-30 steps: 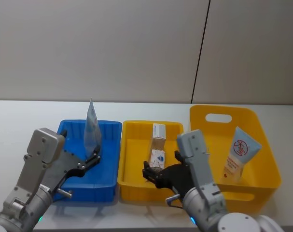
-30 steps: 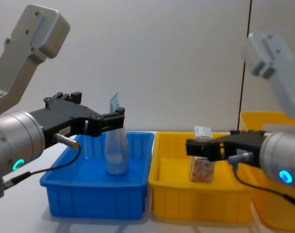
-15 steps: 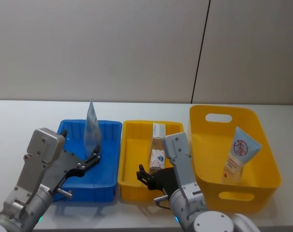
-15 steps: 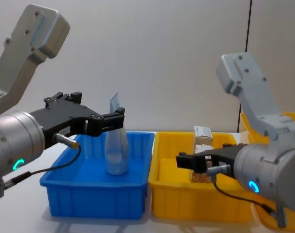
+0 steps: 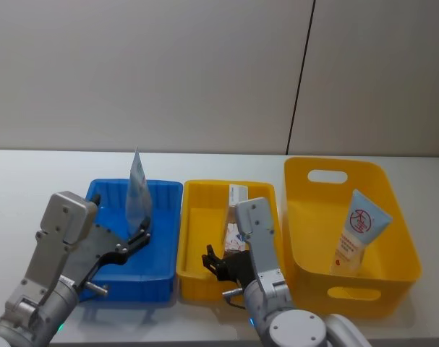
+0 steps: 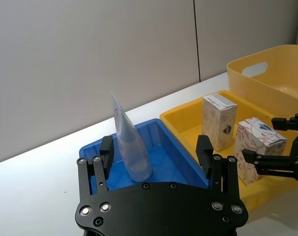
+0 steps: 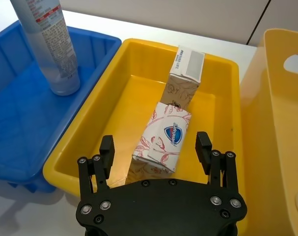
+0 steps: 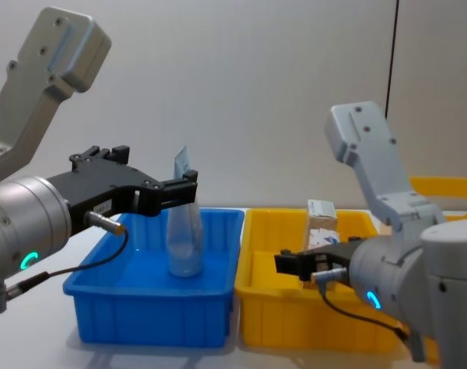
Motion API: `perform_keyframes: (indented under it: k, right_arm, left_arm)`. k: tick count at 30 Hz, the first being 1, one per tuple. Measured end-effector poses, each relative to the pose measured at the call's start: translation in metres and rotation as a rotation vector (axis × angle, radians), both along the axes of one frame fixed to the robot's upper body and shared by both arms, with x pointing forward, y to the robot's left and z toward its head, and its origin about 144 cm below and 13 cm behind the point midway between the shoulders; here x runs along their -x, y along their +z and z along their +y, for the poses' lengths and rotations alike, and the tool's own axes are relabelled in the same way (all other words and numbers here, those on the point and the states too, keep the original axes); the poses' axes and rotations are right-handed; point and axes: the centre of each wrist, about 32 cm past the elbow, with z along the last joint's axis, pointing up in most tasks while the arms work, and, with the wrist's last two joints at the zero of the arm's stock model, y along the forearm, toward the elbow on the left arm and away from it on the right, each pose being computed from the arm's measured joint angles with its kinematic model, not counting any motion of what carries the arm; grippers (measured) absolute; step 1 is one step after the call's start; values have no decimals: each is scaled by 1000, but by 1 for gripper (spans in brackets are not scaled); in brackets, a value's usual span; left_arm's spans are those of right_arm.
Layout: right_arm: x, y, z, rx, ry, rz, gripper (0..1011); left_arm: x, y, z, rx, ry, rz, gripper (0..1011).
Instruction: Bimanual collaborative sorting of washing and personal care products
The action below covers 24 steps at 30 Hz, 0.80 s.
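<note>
1. Right gripper (image 7: 156, 147) hangs low over the near end of the small yellow bin (image 5: 192, 249), fingers spread apart and holding nothing; between them lies the white carton with red print (image 7: 163, 136).
2. Left gripper (image 6: 156, 153) sits at the near side of the blue bin (image 5: 161, 249), its fingers likewise apart, one on each side of the upright pale-blue tube (image 5: 137, 194) without closing on it.
3. That tube stands on its cap near the bin's far end, with bare blue floor around it and toward the near wall.
4. Behind the printed carton a beige carton (image 7: 186, 76) stands upright against it, toward the far wall of the small yellow bin; the bin's left half is bare floor.
5. A second tube with a red round logo (image 5: 359, 231) leans in the large yellow bin (image 5: 317, 217), well apart from both grippers.
6. The blue and small yellow bins stand side by side, rims nearly touching; the large bin sits just right of them.
7. In the head view the right arm hides most of the printed carton, and in the chest view the right gripper hides the cartons' lower parts.
</note>
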Motion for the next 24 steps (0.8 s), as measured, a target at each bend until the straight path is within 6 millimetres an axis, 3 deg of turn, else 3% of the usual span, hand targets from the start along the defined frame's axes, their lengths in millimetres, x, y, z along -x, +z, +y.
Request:
perform_keyframes:
  k: [11, 17, 24]
  right_arm:
    - [-12, -4, 9, 2, -13, 16, 1004]
    - [-15, -5, 11, 2, -15, 19, 881]
    - [-17, -6, 13, 3, -16, 24, 657]
  left_arm:
    - [0, 0, 0, 0, 0, 0, 1001]
    - [0, 0, 0, 0, 0, 0, 1001]
    - [0, 0, 0, 0, 0, 0, 1001]
